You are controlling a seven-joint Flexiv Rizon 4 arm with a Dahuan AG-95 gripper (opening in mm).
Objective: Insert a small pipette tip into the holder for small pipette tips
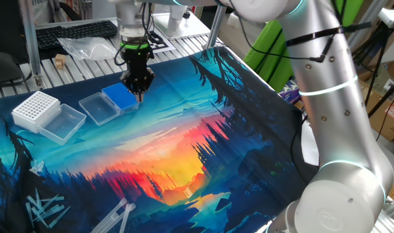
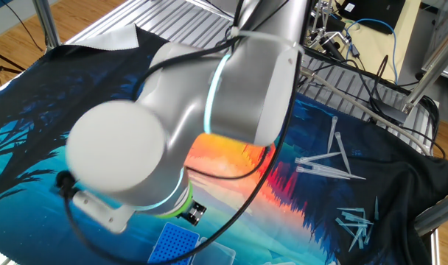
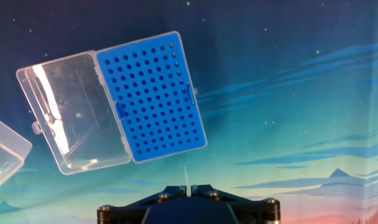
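In your hand view, the gripper (image 3: 188,190) sits at the bottom edge, its two fingers drawn together on a thin, pale pipette tip (image 3: 186,177) that pokes up from between them. The tip's free end stops just short of the near edge of the holder for small pipette tips (image 3: 153,99). That holder is a small blue rectangular rack, its top a fine grid of tiny dark holes, lying flat and slightly askew on the printed forest-sunset mat (image 3: 301,93). Its clear hinged lid (image 3: 74,112) is swung fully open and rests flat against the rack's left side. A corner of a second clear lid (image 3: 2,162) shows at the far left.

From one fixed view you see the wider layout: the black gripper (image 1: 139,87) points steeply down, just over the right end of the blue holder (image 1: 119,97), near the mat's far edge. Further left stands a larger white rack (image 1: 35,108) with bigger holes, its own clear lid (image 1: 62,123) open beside it. Loose spare tips (image 1: 45,210) lie at the near left corner.

The other fixed view is mostly filled by the arm's grey joint (image 2: 180,125); you can only glimpse the blue holder (image 2: 172,241) beneath it and scattered clear tips (image 2: 334,162) off to the right. The fingers just show there too.
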